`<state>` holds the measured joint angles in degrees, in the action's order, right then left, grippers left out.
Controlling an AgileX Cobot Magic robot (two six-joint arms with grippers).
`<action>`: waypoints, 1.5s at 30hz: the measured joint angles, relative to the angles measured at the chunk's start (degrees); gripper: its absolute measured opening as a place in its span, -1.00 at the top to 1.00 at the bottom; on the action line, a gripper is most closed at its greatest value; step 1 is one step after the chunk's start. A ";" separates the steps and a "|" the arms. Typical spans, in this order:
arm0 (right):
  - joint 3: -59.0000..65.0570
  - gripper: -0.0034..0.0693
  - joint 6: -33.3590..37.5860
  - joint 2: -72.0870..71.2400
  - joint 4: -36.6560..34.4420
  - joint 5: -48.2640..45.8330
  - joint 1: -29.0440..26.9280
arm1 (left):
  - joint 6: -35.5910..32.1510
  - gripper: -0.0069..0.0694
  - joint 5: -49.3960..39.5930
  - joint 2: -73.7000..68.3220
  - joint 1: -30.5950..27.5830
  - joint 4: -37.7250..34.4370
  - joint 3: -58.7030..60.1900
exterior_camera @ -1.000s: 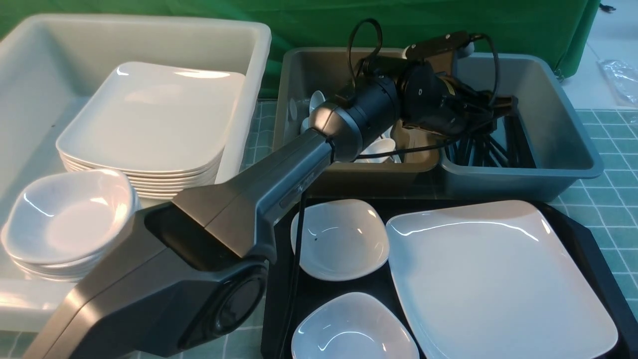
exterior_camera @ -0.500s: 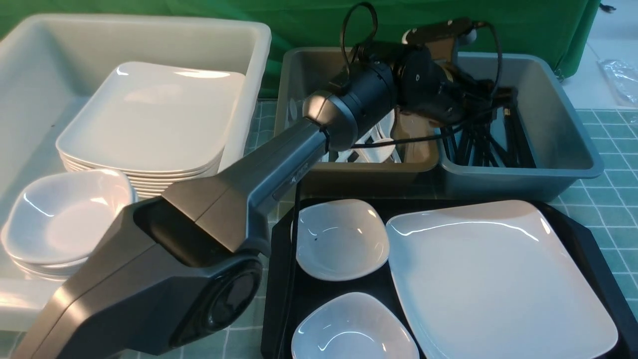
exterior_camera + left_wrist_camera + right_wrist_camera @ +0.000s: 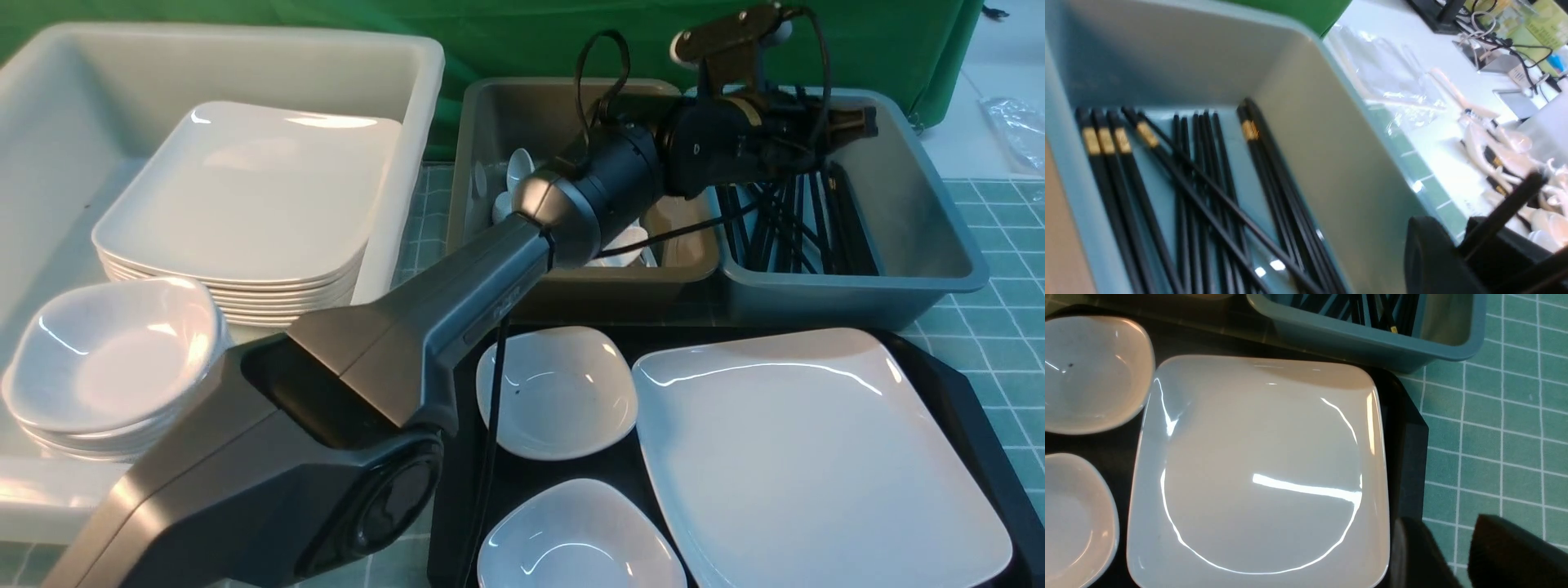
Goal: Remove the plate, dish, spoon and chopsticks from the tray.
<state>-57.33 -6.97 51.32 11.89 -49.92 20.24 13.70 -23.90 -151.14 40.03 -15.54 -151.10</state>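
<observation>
Two small dishes (image 3: 559,392) and the big white plate (image 3: 816,457) sit on the black tray (image 3: 939,367). The plate fills its right side and the dishes lie to the left, one nearer than the other. The tray rests on a green checked tablecloth (image 3: 996,327), with a green backdrop (image 3: 506,41) hung behind.

Just beyond the tray, two tubs stand side by side. A brown tub (image 3: 506,106) holds white spoons (image 3: 518,167), and black chopsticks (image 3: 784,229) lie loose in a blue-grey tub (image 3: 922,212). A white tub (image 3: 245,41) on the left holds a stack of plates (image 3: 253,188) and a stack of dishes (image 3: 106,359).

The left gripper (image 3: 857,122) hangs over the blue-grey tub; its fingers are only slightly parted. The right gripper (image 3: 1445,522) hovers at the tray's right edge beside the plate, fingers parted, grasping nothing.
</observation>
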 joint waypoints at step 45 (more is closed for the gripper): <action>-1.40 0.25 3.59 0.20 -1.10 -3.98 0.00 | -4.79 0.80 -45.67 14.54 0.11 19.53 0.00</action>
<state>-58.73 -3.38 51.52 10.79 -53.90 20.24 8.91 -69.57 -136.60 40.15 3.99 -151.10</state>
